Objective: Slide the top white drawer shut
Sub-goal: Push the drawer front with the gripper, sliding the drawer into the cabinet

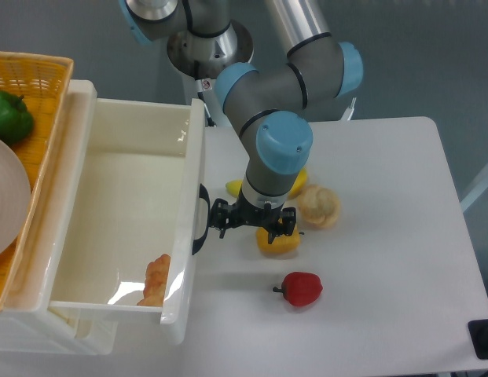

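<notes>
Black and small, the robot arm's tool [249, 224] hangs low over the white tabletop [385, 236], its left end touching or almost touching the curved black handle [199, 220] on the front panel of the top white drawer [126, 212]; its fingers are spread wide. Directly behind the tool sits a yellow pepper [278, 241], with a banana [239, 188], a pale bread roll [319, 206] and a red pepper [302, 288] nearby. The drawer juts far out of its cabinet, nearly all its depth exposed, with an orange piece of food [155, 279] in its near corner. Closing looks barely begun; almost the full push leftward remains. An orange wicker basket [39, 78] sits on the cabinet top.
</notes>
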You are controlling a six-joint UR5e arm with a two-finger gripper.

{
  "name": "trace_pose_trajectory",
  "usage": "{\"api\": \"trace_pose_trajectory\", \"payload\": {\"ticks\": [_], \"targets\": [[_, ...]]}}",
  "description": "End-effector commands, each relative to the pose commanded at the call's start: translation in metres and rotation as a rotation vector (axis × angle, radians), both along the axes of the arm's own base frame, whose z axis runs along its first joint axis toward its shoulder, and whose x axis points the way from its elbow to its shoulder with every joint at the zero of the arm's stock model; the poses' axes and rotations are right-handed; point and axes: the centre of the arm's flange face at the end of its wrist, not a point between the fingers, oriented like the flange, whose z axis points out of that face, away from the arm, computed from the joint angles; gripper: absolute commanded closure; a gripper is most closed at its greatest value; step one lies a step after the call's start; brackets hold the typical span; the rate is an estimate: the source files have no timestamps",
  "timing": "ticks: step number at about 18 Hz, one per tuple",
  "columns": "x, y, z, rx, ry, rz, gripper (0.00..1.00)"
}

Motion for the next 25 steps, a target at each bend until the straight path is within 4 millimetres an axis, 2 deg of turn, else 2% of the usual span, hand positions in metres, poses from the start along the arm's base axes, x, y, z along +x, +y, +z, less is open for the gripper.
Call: {"api": "trace_pose_trajectory", "payload": {"ticks": [15, 25], "targets": [[0.015, 0.016, 0.006, 0.005, 0.005, 0.001, 0.0], [0.039, 0.036, 0.01, 0.004, 0.006, 0.003, 0.0]]}}
